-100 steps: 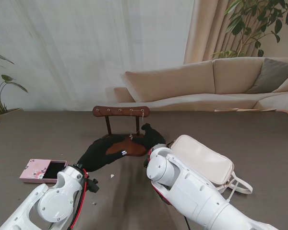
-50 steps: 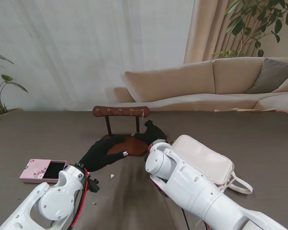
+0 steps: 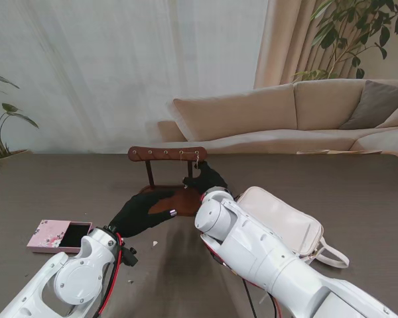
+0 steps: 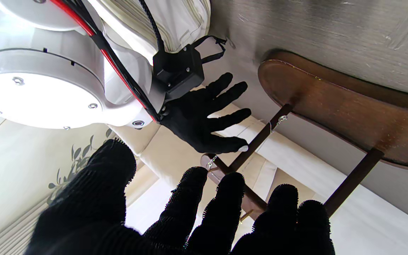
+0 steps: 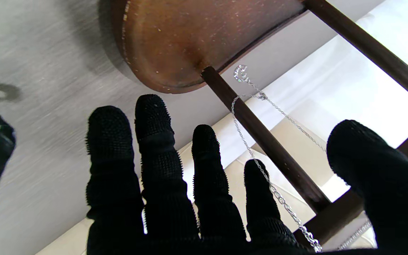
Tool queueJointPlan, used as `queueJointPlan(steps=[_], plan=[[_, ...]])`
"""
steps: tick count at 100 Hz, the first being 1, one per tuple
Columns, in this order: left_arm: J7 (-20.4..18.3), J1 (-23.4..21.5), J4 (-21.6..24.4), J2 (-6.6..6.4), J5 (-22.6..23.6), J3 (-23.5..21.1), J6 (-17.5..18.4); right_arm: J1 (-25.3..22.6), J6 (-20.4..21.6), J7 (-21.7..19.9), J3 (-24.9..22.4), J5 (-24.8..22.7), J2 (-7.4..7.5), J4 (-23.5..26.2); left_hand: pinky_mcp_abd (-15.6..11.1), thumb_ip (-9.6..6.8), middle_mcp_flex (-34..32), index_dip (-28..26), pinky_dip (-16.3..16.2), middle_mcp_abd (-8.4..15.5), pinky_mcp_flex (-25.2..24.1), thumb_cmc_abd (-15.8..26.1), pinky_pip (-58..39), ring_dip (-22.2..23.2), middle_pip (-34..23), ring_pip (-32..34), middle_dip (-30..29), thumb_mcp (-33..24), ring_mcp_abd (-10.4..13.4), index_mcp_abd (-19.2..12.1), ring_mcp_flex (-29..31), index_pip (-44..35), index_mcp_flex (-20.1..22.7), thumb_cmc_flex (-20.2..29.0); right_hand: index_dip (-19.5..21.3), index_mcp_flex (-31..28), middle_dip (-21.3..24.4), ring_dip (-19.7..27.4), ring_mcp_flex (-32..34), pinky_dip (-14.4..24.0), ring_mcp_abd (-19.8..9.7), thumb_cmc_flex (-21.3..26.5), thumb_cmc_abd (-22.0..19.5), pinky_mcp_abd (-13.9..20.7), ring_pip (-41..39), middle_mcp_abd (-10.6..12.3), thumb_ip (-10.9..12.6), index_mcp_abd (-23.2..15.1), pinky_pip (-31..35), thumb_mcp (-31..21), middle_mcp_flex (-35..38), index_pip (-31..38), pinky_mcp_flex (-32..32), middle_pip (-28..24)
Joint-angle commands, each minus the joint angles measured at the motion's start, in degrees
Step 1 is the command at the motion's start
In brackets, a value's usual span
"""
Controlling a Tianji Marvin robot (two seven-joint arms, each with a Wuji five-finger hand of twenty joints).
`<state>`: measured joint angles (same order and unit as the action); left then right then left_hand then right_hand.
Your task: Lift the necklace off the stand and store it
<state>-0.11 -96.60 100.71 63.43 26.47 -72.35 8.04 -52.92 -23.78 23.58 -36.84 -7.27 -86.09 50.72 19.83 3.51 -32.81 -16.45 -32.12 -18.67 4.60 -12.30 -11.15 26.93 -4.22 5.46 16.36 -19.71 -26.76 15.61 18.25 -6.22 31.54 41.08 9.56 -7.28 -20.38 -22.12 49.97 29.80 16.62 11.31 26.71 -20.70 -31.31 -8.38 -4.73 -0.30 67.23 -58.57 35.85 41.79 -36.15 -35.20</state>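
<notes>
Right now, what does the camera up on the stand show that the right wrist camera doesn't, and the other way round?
Only the stand view shows the pink floral box, open on my left, the white bag on my right, the left hand hovering near the stand's base, and the sofa behind the table.

Only the right wrist view shows the necklace clearly: a fine silver chain with a small pendant, draped beside the post.

Both show the wooden necklace stand and the right hand, fingers spread close to it.
</notes>
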Motion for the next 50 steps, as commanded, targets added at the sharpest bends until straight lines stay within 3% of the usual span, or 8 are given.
queueJointPlan(steps=[1, 25, 45, 50], plan=[[-1.3, -0.2, 0.3, 0.10, -0.3, 0.0, -0.2, 0.0, 0.5, 0.1, -0.2, 0.2, -0.91, 0.0, -1.2, -2.05, -0.2, -0.1, -0.4, 0.0, 0.1, 1.4, 0.7, 0.6, 0.1, 0.6, 0.2, 1.2, -0.3, -0.1, -0.4, -0.1, 0.4, 0.3, 1.0, -0.9, 0.6, -0.8, 2.4, -0.2, 0.8, 0.4, -0.3, -0.9, -1.2, -0.6, 0.5, -3.6, 2.8, -3.0, 1.4, 1.9, 10.0, -1.0], [-1.7, 0.0, 0.2, 0.03, -0.5, 0.1, -0.1, 0.2, 0.5, 2.3, -1.8, 3.4, -2.34, -1.6, -1.2, -2.05, -0.1, -0.2, -0.5, 0.1, 0.1, 1.5, 0.7, 0.7, 0.1, 0.7, 0.2, 1.3, -0.2, 0.0, -0.4, -0.2, 0.7, 0.4, 4.1, -13.2, 0.3, -1.8, 5.5, -0.1, 0.8, 2.8, 0.3, -1.2, -4.4, -0.9, -0.2, -6.6, 5.1, -7.8, 3.9, 4.6, 8.3, -1.1], [-2.1, 0.3, 0.1, -0.02, -0.8, 0.3, -0.3, 0.4, 0.7, 4.1, -3.1, 6.3, -3.61, -3.0, -1.2, -2.05, -0.2, -0.2, -0.5, 0.0, 0.1, 1.7, 0.7, 0.5, 0.1, 0.5, 0.2, 1.4, -0.3, 0.0, -0.4, -0.2, 0.6, 0.4, 8.4, -22.8, 0.0, -2.4, 7.4, -0.2, 0.8, 7.4, -0.9, -1.4, -7.5, -0.9, -1.7, -7.1, 7.3, -8.2, 5.9, 5.8, 7.0, -1.3], [-2.2, 0.3, 0.0, -0.03, -0.9, 0.4, -0.4, 0.4, 0.8, 4.4, -3.3, 6.7, -3.80, -3.2, -1.2, -2.05, -0.1, -0.2, -0.5, 0.1, 0.1, 1.7, 0.7, 0.5, 0.1, 0.5, 0.2, 1.5, -0.3, 0.0, -0.3, -0.3, 0.7, 0.5, 8.0, -24.2, -0.1, -2.5, 8.2, -0.3, 0.7, 9.3, -0.1, -1.4, -8.3, -0.5, -5.2, -7.2, 7.8, -7.8, 6.8, 6.5, 6.5, -1.4]])
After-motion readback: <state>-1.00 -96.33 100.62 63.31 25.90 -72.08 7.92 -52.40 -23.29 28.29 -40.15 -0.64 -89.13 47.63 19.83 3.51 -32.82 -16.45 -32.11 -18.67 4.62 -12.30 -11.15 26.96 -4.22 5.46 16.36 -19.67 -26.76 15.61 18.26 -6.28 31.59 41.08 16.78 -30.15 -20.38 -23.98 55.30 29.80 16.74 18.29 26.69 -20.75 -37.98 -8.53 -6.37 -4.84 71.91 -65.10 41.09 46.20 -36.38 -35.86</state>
